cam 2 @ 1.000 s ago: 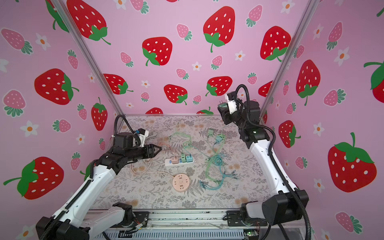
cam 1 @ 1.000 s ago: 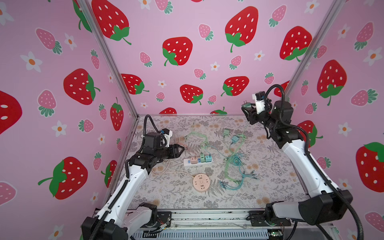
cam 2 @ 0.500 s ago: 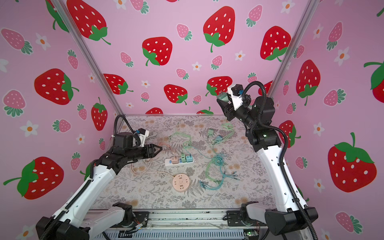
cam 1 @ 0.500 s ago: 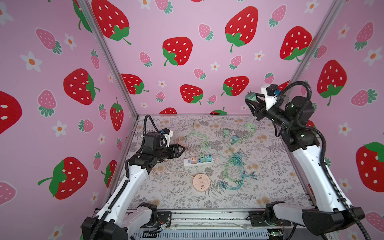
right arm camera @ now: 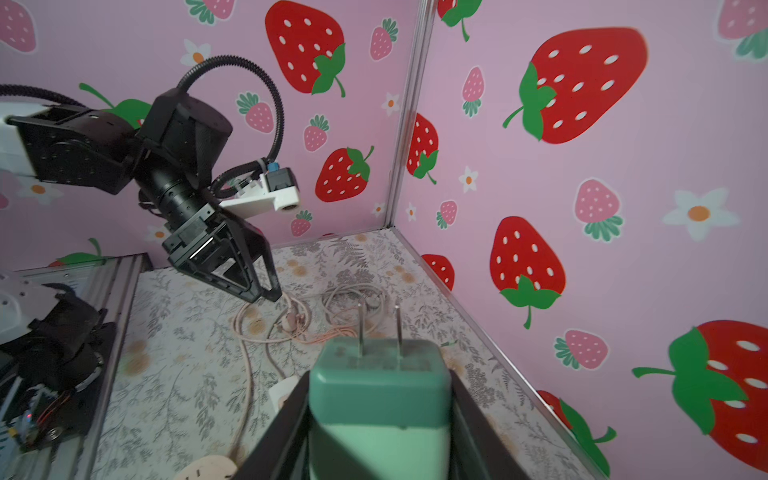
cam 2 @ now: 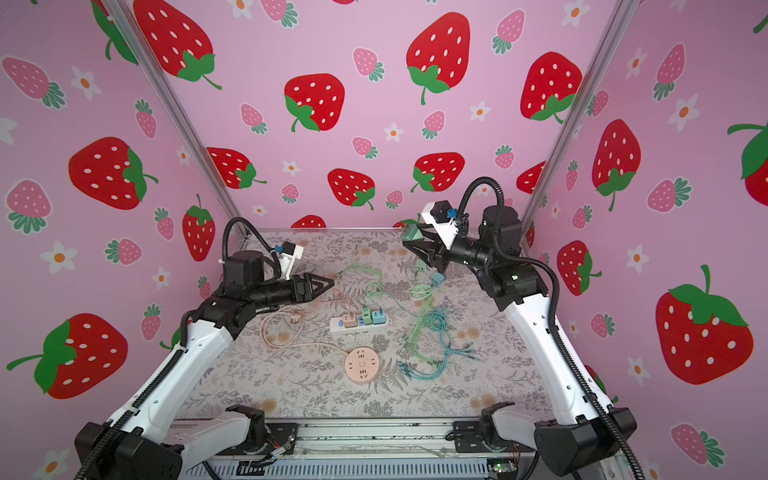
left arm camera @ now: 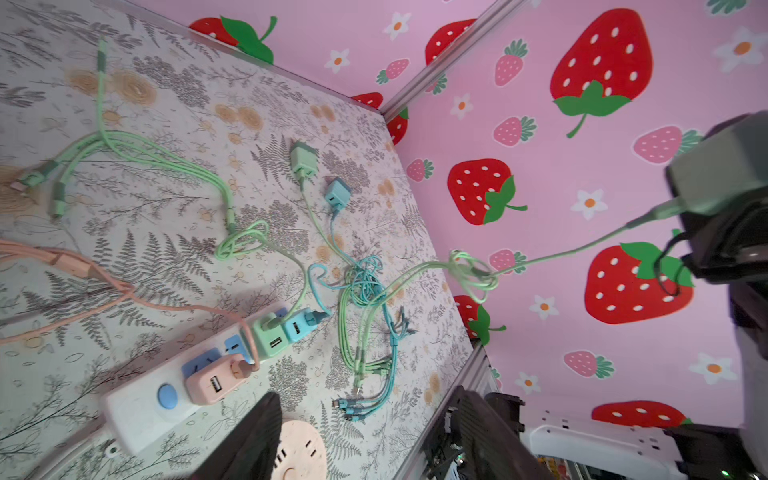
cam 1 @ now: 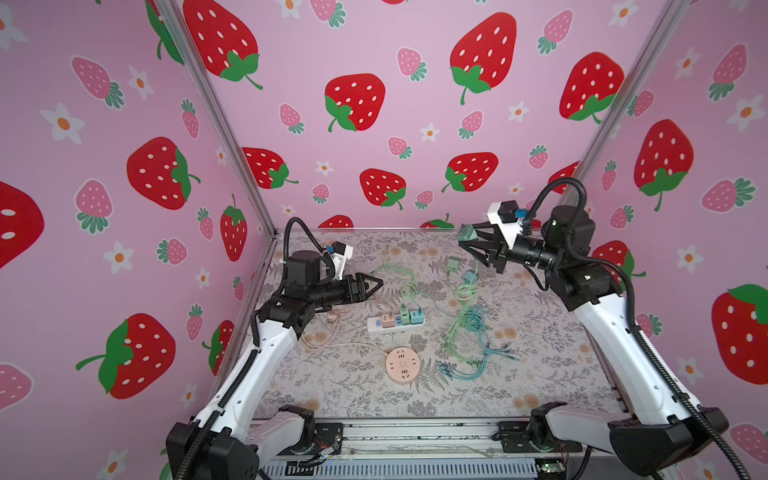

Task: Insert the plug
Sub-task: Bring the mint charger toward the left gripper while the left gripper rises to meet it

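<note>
A green plug (right arm camera: 380, 390) with two metal prongs pointing forward sits between the fingers of my right gripper (right arm camera: 378, 382), which is shut on it. In both top views that gripper (cam 1: 465, 241) (cam 2: 409, 240) holds the plug (cam 1: 467, 233) high above the back right of the table, and its green cable (left arm camera: 540, 259) trails down to the tangle below. My left gripper (cam 1: 379, 285) (cam 2: 330, 283) hovers open and empty over the left side, just left of the white power strip (cam 1: 376, 325) (left arm camera: 137, 411), which carries pink, green and blue adapters.
A round pink socket (cam 1: 401, 365) lies in front of the strip. Tangled green and blue cables (cam 1: 469, 328) cover the middle right. Two loose adapters (cam 1: 453, 264) lie near the back. Pink cable loops (cam 2: 286, 328) lie under the left arm. Pink strawberry walls enclose the table.
The right arm has swung and turned its wrist, carrying the plug leftward, prongs now facing the left arm. The left gripper's jaws have opened wider; that arm rose a little.
</note>
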Available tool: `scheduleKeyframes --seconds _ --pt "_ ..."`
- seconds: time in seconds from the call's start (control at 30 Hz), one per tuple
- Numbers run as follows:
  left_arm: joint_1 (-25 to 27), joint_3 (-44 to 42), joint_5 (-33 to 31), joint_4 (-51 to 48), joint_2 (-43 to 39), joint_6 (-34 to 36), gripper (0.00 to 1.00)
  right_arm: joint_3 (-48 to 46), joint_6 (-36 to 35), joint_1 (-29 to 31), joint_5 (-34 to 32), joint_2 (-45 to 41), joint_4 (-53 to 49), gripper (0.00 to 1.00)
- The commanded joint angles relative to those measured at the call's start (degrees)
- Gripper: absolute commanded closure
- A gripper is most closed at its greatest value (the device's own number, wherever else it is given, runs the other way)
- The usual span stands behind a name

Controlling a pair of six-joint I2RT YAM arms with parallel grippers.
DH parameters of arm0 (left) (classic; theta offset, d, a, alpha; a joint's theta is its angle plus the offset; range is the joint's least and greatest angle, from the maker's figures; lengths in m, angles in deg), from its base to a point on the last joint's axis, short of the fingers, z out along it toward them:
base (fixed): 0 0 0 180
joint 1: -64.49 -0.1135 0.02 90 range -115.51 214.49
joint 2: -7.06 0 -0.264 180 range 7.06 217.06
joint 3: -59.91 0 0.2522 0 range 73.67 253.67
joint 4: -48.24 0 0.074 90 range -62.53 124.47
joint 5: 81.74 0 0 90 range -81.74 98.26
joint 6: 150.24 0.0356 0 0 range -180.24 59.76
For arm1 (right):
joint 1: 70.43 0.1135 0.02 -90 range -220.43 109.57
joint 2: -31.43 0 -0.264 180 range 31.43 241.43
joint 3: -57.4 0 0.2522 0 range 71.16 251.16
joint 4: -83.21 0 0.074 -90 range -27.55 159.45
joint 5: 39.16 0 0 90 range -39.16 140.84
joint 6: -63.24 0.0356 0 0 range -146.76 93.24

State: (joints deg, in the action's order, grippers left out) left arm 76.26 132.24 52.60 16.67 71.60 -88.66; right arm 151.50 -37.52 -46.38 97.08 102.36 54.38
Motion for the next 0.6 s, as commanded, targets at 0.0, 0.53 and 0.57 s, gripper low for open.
scheduleKeyframes --seconds 0.0,0.53,0.57 --pt "-0.18 2.12 8.15 6.48 0.35 -4.3 0.24 -3.24 -3.04 2.42 4.16 -1.61 -2.22 0.82" --pt "7.24 5.61 17.05 10.68 5.9 -6.79 0.23 -4.81 -9.91 13.25 -3.73 4.55 -9.4 0.82" --pt "7.8 6.04 17.31 10.61 6.16 -6.38 0.23 -4.54 -10.21 13.7 -4.32 5.07 -9.89 0.82"
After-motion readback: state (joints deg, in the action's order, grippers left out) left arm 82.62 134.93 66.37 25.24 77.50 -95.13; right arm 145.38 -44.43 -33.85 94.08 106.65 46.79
